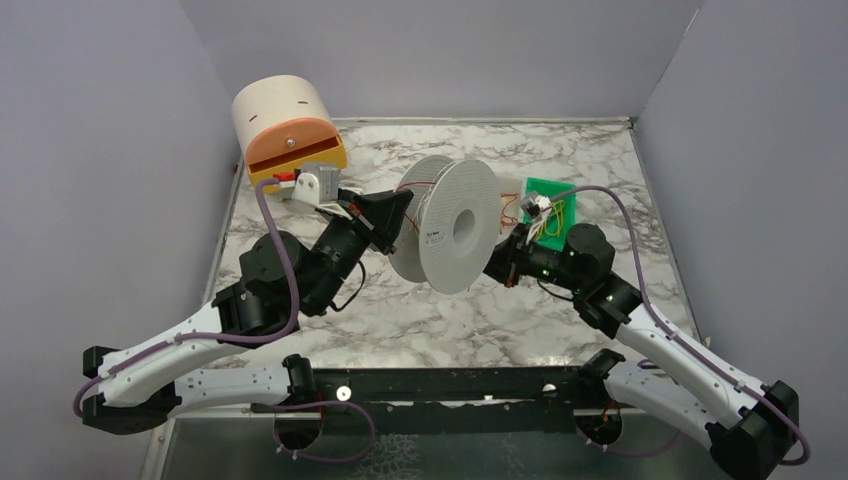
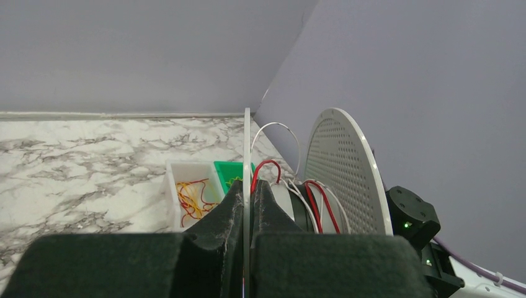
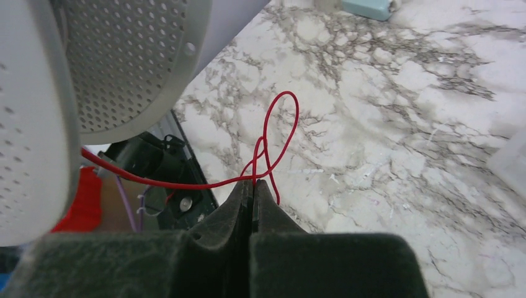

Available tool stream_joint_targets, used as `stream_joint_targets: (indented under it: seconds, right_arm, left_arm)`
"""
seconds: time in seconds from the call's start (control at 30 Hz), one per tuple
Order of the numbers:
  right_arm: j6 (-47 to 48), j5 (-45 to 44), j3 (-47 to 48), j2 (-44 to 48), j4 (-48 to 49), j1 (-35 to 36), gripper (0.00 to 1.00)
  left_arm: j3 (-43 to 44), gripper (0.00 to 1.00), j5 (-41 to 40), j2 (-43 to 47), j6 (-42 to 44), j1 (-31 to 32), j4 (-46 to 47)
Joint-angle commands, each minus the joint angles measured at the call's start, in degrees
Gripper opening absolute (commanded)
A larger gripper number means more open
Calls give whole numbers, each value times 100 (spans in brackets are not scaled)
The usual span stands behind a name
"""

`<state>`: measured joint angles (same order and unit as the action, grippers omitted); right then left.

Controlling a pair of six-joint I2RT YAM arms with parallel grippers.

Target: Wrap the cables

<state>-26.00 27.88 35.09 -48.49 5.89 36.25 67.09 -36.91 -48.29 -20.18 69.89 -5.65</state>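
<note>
Nearest the lens, the right gripper (image 3: 253, 186) has its dark padded jaws pressed tight on a thin red wire (image 3: 282, 118), pinched just under a small upstanding loop. The long run heads left toward the pale grey perforated plastic spool (image 3: 124, 68). The left gripper (image 2: 246, 192) has its jaws clamped on the thin edge of one spool flange and holds the spool on edge between the two arms. The rim does not touch the marble-pattern counter (image 1: 560, 310). The step in hand is probably a winding pass. To do it well, keep the left grip steady and carry the wire round the hub inside the gap between the flanges. Hold light, even tension so the strand lies beside the turns already there rather than riding over a flange. The loop above the pads looks likely to kink or snag, so it should be drawn out flat before the turn closes. Such a thin strand could slip from soft pads if pulled hard. The wire is thread-thin, glossy red and springy, holding its curve in the air. In the left wrist view a few red turns sit on the hub, mixed with white ones. More loose red and yellow strands lie in a white rectangular tray (image 2: 170, 186) on the counter, just beside a green tray (image 2: 226, 167).
</note>
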Motion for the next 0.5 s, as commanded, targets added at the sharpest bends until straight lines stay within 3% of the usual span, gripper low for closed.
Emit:
stream_joint_targets:
  seconds: [0.0, 0.23, 0.47]
  right_arm:
    - [299, -1142, 4, 270, -725, -22, 1]
    - [20, -3132, -94, -57, -1492, -22, 1]
    - [-305, -3842, -639, -645, -1170, -37, 1]
  left_arm:
    - [416, 0, 86, 263, 37, 25, 565]
    - [667, 0, 105, 394, 218, 25, 534]
    - [857, 0, 52, 487, 359, 25, 445]
